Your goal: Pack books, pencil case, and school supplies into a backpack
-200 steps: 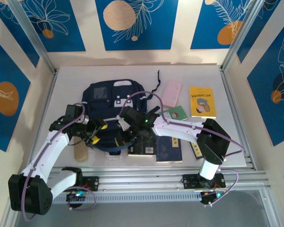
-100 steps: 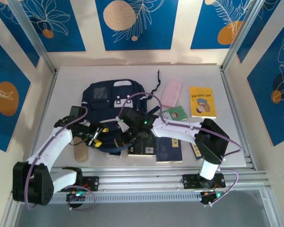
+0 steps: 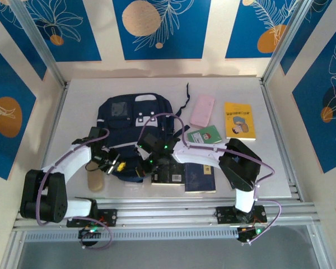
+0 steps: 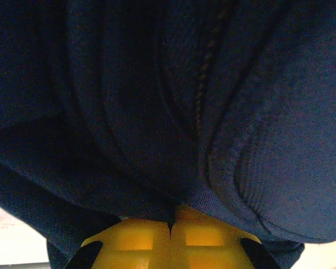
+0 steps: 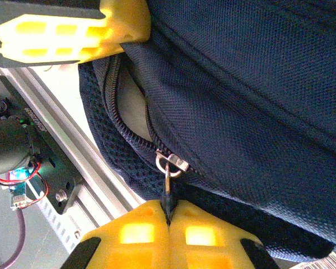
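1. Navy backpack [image 3: 131,120] flat on the white worktop [image 3: 78,101], left of centre, white patch facing up, dark straps trailing toward the far edge.
2. Left claw [image 3: 119,167] at the backpack's near edge, yellow fingers [image 4: 134,241] closed tight on a fold of the navy fabric.
3. Right claw [image 3: 141,166] just beside it, pinched shut on the dark tab of the metal zipper pull [image 5: 171,164]. Zip parted behind the slider, pale lining visible in the gap.
4. Pale pink pencil case [image 3: 203,110] on the worktop right of the backpack, close to a strap. Small green book [image 3: 206,135] nearer the arms, yellow book [image 3: 239,120] further right and well apart from the bag.
5. Black book with gold pattern [image 3: 168,175] and dark navy book [image 3: 200,178] side by side near the front edge, partly covered by the right arm.
6. Tan oblong block [image 3: 94,180] on the worktop by the backpack's near left corner, just beside the left arm.
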`<state>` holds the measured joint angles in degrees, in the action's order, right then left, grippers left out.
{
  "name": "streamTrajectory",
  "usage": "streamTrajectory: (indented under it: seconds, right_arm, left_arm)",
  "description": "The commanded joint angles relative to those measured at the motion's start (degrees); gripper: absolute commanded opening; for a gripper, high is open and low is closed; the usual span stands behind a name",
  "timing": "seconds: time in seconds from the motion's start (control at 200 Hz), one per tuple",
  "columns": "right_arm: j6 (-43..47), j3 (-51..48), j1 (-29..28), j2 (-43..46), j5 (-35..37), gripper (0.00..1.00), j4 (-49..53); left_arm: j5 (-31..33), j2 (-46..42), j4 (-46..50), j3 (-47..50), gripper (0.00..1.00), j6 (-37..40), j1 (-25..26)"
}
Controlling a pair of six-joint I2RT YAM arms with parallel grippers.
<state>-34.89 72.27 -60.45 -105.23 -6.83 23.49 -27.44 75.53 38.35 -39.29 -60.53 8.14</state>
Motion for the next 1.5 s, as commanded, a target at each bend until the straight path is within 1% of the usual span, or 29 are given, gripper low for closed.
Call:
streamTrajectory:
  seconds: [0.0,0.155,0.245,0.56,0.815,0.97,1.105,1.23,1.495]
  right_arm:
    - [0.53,2.18,-0.27,-0.43,2.22,0.0,4.77]
    - [0.71,1.84,-0.09,0.74,4.85,0.0,8.59]
    - [0.62,0.75,0.22,2.3,5.85,0.0,9.62]
    - [1.14,-2.72,3.02,6.38,7.62,0.0,10.62]
    - [0.47,-5.19,6.2,6.97,7.8,0.0,9.33]
    - [-0.5,-6.67,8.21,7.82,9.67,0.0,8.3]
    - [-1.04,-8.29,11.2,9.06,10.82,0.0,6.75]
    - [-1.63,-9.38,14.97,9.74,10.29,0.0,5.03]
    - [-4.12,-9.34,24.17,7.45,8.5,0.0,0.48]
  left_arm:
    - [4.37,-0.48,0.89,-3.86,0.0,3.67,0.12]
    - [7.41,-2.69,4.87,-9.63,0.0,6.04,-0.01]
    - [7.75,-2.9,6.43,-12.2,0.0,6.92,-0.49]
    - [7.07,-4.06,6.94,-15.28,0.0,6.79,-0.92]
    - [4.72,-5.55,7.15,-16.82,0.0,6.66,-2.46]
    - [4.24,-6.71,7.85,-18.39,0.0,6.89,-3.13]
    - [4.07,-7.24,8.57,-19.5,0.0,7.14,-3.39]
    - [3.63,-7.41,8.45,-19.52,0.0,6.83,-3.42]
    - [2.09,-7.77,8.14,-20.07,0.0,6.75,-3.4]
